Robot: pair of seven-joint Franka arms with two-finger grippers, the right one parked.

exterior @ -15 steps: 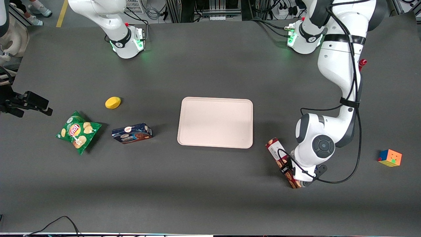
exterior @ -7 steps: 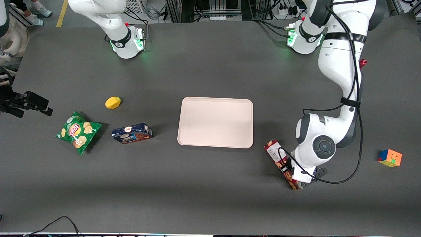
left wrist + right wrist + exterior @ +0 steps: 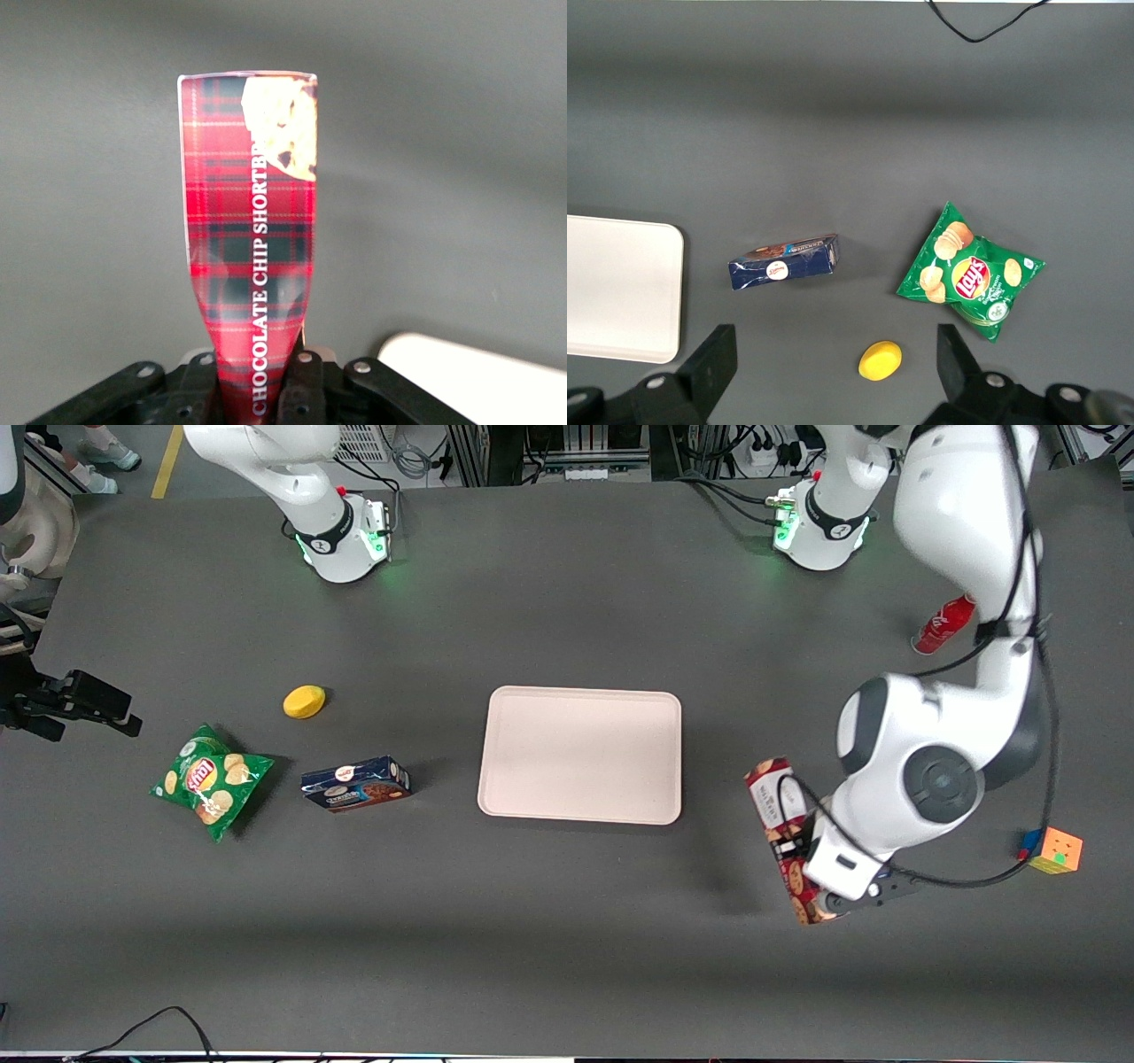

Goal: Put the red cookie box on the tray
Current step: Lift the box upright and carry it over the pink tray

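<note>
My gripper [image 3: 802,849] jaws clamped mid-length on red cookie box [image 3: 252,266], lifted off surface near tray [image 3: 580,755] toward working arm's end; light thin carton, walls pinching inward, so grip gently

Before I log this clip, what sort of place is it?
Probably a robotics lab: two arm bases bolted to a dark table, cables and power strips at its edge. The gripper holds the red cookie box above the table, beside the tray.
</note>
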